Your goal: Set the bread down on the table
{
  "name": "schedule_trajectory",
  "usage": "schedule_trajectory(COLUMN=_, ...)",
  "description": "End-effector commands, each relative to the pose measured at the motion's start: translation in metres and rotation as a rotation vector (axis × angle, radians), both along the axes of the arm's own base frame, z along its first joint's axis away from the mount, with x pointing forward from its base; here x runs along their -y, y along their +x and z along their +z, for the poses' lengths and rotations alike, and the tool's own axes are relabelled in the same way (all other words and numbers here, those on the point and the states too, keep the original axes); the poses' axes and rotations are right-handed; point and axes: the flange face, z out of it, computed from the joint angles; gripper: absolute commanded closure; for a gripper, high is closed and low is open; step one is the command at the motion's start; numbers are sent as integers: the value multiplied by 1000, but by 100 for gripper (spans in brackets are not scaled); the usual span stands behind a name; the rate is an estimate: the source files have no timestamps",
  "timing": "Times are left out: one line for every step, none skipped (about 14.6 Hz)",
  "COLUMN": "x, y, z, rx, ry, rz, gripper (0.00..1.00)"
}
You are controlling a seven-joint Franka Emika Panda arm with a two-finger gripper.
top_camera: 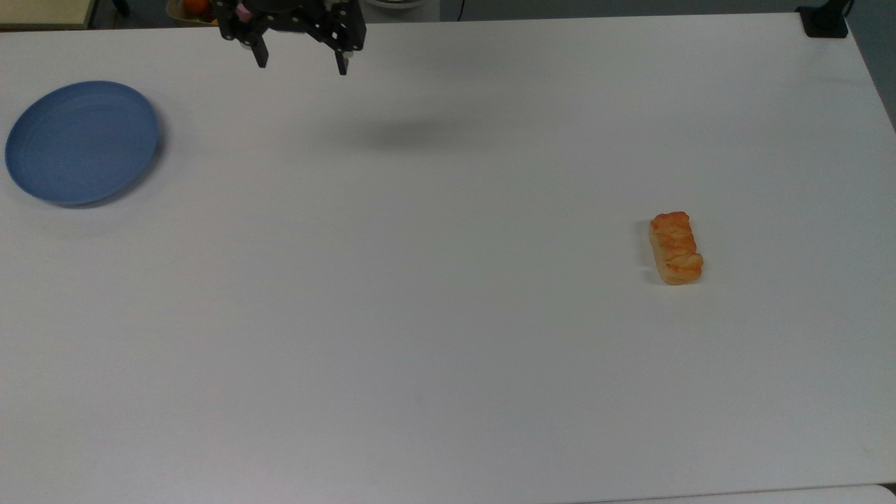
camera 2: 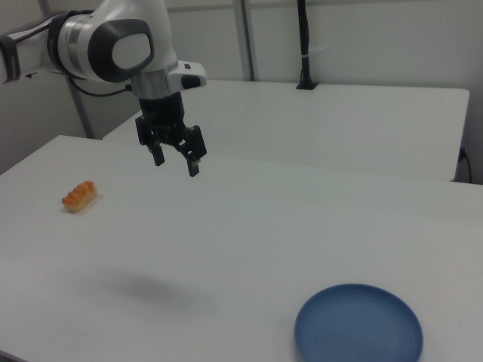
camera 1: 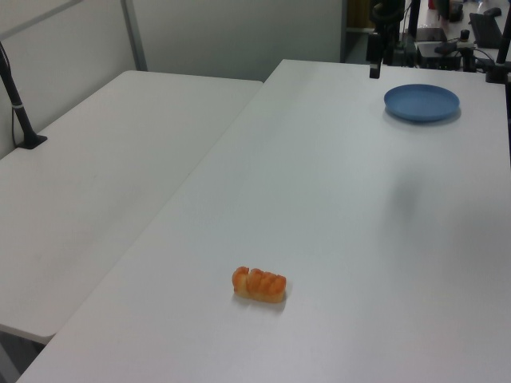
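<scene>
Your bread (top_camera: 675,248) lies flat on the white counter (top_camera: 448,336), toward the top view's right, long axis running roughly up and down in that view, with bare surface on every side. The gripper (top_camera: 301,61) hangs high above the counter's far edge near the top view's upper left, well apart from the bread; its fingers (camera 2: 193,167) are spread wide with nothing between them. The blue plate (top_camera: 82,142) sits empty at the top view's left, well apart from both. Judged from this, the placement is still to be done, so the risks are mostly of disturbing the bread. If you command another pass toward the bread, a low approach could nudge or roll it: it is small and light-looking, with a rounded glazed top, and would likely skid on the smooth counter. It lies nearer the top view's right edge than the centre, so a sideways push that way is the worst case. A descent from the present spot would land clear of the plate. The gripper's shadow (top_camera: 406,133) falls on bare counter, so nothing sits directly below it.
</scene>
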Motion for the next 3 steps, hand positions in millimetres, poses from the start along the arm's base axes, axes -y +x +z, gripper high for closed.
schedule_trajectory(x=4, y=-12, z=6, rx=10, ry=5, rz=-7, gripper=0)
schedule_trajectory(x=4, y=-12, z=6, rx=9, ry=3, rz=-25, gripper=0)
schedule_trajectory(x=6, y=-13, z=6, rx=5, ry=5, rz=-32, gripper=0)
